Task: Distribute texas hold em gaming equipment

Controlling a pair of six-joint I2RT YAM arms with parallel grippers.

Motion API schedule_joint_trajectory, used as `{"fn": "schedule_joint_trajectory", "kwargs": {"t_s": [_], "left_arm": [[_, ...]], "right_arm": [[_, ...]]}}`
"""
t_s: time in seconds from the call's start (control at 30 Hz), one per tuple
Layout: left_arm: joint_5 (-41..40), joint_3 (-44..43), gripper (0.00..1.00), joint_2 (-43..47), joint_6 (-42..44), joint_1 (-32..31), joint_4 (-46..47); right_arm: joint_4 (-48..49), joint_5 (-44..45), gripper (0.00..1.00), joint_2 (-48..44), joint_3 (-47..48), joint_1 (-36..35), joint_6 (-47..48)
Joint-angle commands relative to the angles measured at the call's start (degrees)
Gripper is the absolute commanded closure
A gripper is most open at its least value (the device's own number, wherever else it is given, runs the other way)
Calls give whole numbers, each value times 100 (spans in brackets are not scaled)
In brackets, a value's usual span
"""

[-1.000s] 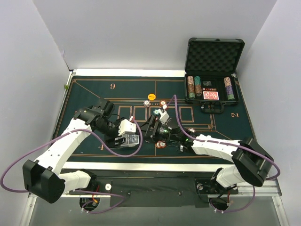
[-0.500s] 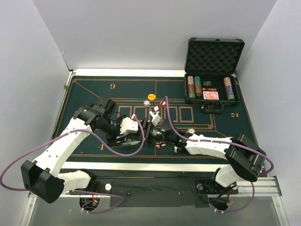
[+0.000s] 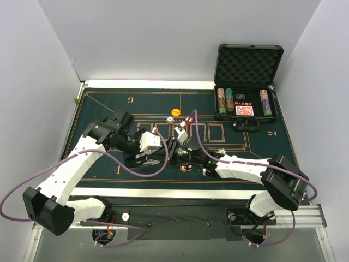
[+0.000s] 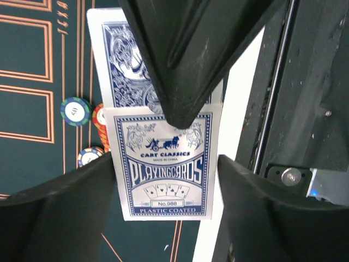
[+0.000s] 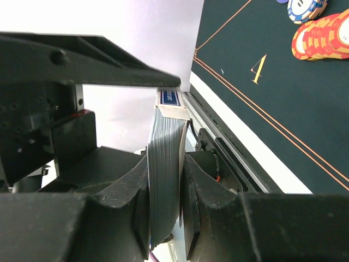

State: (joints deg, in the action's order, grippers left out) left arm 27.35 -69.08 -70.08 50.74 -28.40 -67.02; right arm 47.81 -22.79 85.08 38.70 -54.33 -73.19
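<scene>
From above, the left gripper (image 3: 159,155) and right gripper (image 3: 172,151) meet over the green mat (image 3: 98,136), near the middle of its front edge. Left wrist: the left one squeezes a blue card box (image 4: 163,169) — chips (image 4: 76,111) lie on the mat. Right wrist: the right one pinches the cards (image 5: 163,164) tight.

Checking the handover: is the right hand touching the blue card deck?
Touching. Right wrist view: fingers of the right hand press both sides of the blue card deck.
</scene>
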Motion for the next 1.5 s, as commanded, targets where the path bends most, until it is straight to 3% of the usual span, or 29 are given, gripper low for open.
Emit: {"fn": "schedule_joint_trajectory", "kwargs": {"t_s": [0.0,0.23,0.33,0.57,0.8,1.03,1.23,1.3,1.47], "left_arm": [[306,-457,10,135,-660,-43,523],[51,-782,7,372,-1882,-16,1182],[426,-967,6,469,-2077,150,1104],[1457,-800,5,768,-1683,818,762],[2159,-493,5,1005,-1075,951,366],[2055,-414,6,1136,137,889,-312],[1844,-62,7,1340,295,880,85],[1861,-123,13,1244,489,889,-152],[1835,-36,17,1260,420,889,-4]], "right_arm": [[623,-24,92,-255,-46,62,-11],[861,2,94,-527,-292,194,-239],[923,2,94,-615,-301,238,-292],[967,-7,94,-817,-170,212,-468],[528,2,93,-906,217,63,-354],[299,-15,93,-809,507,-52,-310],[255,-24,93,-747,586,-69,-319],[255,-15,93,-695,595,-61,-319],[439,20,93,-589,595,-87,-459]]}}
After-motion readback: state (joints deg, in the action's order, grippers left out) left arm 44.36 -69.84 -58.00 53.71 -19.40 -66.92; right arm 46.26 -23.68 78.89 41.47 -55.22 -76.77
